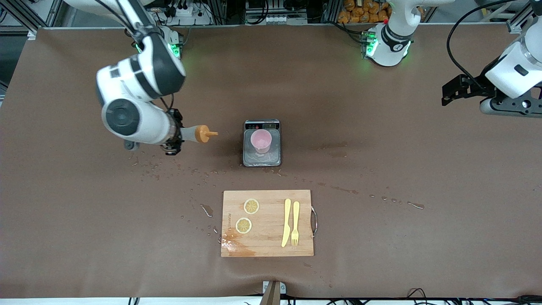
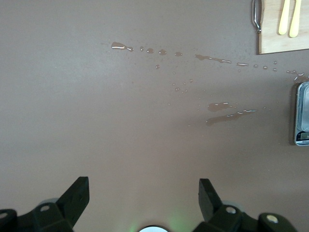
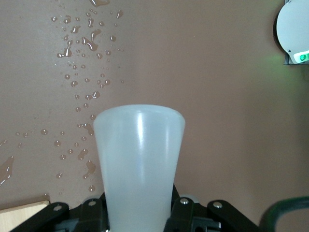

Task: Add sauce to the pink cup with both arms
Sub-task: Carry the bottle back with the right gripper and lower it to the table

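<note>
Gripping one sauce bottle (image 1: 199,134) – right gripper (image 1: 175,137) jaws clenched; left gripper (image 2: 142,193) released; one pink cup (image 1: 261,141).

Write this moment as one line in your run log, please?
right gripper: holds sauce sideways, nozzle toward pink cup | cup: on scale | left gripper: open, waiting at its table end

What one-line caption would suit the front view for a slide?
Right gripper holds the sauce bottle sideways, nozzle toward the pink cup on the scale; left gripper waits open.

Translucent, seemingly plastic sauce (image 3: 139,164); wooden board (image 1: 266,223)
</note>
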